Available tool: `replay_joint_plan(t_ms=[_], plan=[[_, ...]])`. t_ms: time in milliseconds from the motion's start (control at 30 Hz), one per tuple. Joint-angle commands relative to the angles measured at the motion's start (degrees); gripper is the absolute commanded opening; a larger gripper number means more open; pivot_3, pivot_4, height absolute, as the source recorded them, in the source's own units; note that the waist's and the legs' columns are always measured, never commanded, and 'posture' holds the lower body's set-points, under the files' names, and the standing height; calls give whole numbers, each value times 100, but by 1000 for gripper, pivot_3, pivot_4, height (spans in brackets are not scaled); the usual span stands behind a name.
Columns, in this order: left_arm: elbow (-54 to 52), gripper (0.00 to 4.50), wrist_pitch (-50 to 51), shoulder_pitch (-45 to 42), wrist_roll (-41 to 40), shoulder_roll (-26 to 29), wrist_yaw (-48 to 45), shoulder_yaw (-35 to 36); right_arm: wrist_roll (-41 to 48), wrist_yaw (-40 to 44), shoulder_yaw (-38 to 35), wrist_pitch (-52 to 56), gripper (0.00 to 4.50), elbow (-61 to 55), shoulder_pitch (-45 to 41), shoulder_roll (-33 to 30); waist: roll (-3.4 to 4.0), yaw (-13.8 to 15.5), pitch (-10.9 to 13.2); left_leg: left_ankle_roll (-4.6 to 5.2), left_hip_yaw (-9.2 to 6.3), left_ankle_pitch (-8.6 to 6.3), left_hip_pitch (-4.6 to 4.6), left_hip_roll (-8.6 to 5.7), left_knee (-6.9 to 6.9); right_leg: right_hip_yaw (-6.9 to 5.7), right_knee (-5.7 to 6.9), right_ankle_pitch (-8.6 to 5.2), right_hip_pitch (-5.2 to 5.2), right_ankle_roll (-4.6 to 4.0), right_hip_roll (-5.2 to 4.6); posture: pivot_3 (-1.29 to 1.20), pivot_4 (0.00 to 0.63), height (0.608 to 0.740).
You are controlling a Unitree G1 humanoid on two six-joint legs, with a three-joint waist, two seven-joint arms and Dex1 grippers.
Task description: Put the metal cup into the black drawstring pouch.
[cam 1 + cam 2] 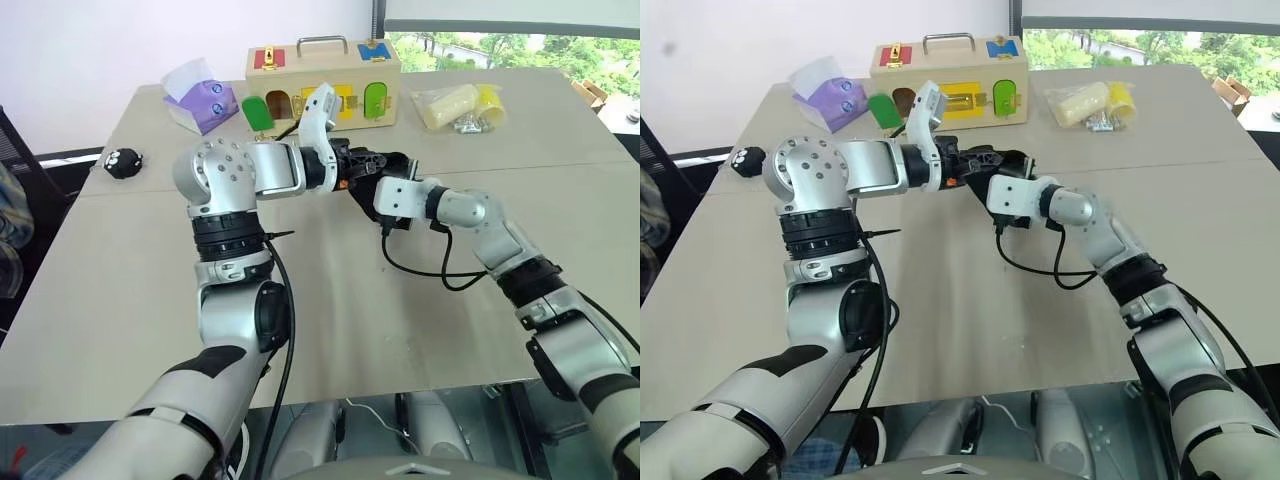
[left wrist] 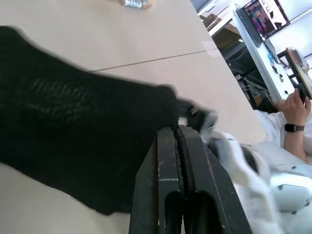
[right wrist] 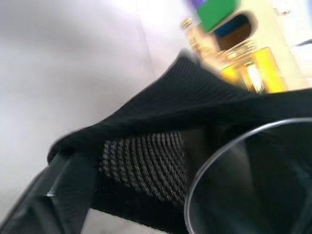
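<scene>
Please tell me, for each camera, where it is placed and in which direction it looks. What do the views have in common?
Left and right eye views: on the head, looking forward and down at the table; both arms show.
Left wrist view: along the shut left gripper, clamped on the black drawstring pouch.
Right wrist view: facing the pouch mouth, with the metal cup rim inside.
Shared: the pouch; the wooden latch box shows in the eye views and the right wrist view.

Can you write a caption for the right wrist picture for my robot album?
The metal cup's shiny rim sits inside the black drawstring pouch, above the pale table.
</scene>
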Motion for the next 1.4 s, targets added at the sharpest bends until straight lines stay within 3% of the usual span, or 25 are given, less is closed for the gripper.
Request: replay_joint_plan(t_ms=[33,267,467,600,733,900,1167,1367,1400], plan=[[-181,0,-153,-50,-112,19,-30,61,650,406,-719,749,4490,-1553,430,-389,0,29,0,0,-1,0,-3,-1,0,-2,0,0,-1,0,-2,0,150,710],[64,0,-271,-157,-133,-54,-14,204,1359,918,-1172,2142,4490,-3737,1413,-944,0,19,0,0,-5,0,-6,0,3,-6,3,0,-2,0,0,0,150,710],[209,0,-354,-225,-137,-83,-27,224,1711,541,-1599,3096,4490,-4221,1941,-899,0,53,0,-1,2,-1,-2,-1,6,2,12,0,-2,0,-1,0,150,710],[162,0,-413,-164,-142,-78,-72,129,1532,373,-1723,2683,4490,-3390,2378,-1067,-1,110,0,-1,2,-1,-1,-3,6,2,11,0,-1,0,-2,0,150,710],[106,0,-379,-128,-162,-52,-77,117,1558,105,-1714,2426,4490,-2534,2273,-796,0,128,0,-1,15,-1,6,-2,5,16,19,0,-2,0,0,0,150,710],[21,0,-327,-73,-165,10,-97,75,1294,-453,-1545,1633,4490,-1131,1721,-184,0,66,0,-1,23,-1,13,1,3,26,28,0,-3,0,3,0,150,710],[-51,0,-216,-85,-190,69,-84,82,1928,-863,-2112,971,4490,1264,530,903,0,2,0,-1,22,-1,10,2,3,26,29,0,-8,0,6,0,150,710],[-53,0,-239,-99,-189,85,-62,54,1960,-1096,-2351,260,4490,2388,12,1117,0,-4,0,-1,21,-1,9,1,3,25,26,0,-8,0,5,0,150,710],[-59,0,-241,-98,-187,88,-59,52,1958,-1128,-2373,184,3973,2450,-8,1107,0,-3,0,-1,21,-1,9,1,3,26,27,0,-8,0,5,0,150,710]])
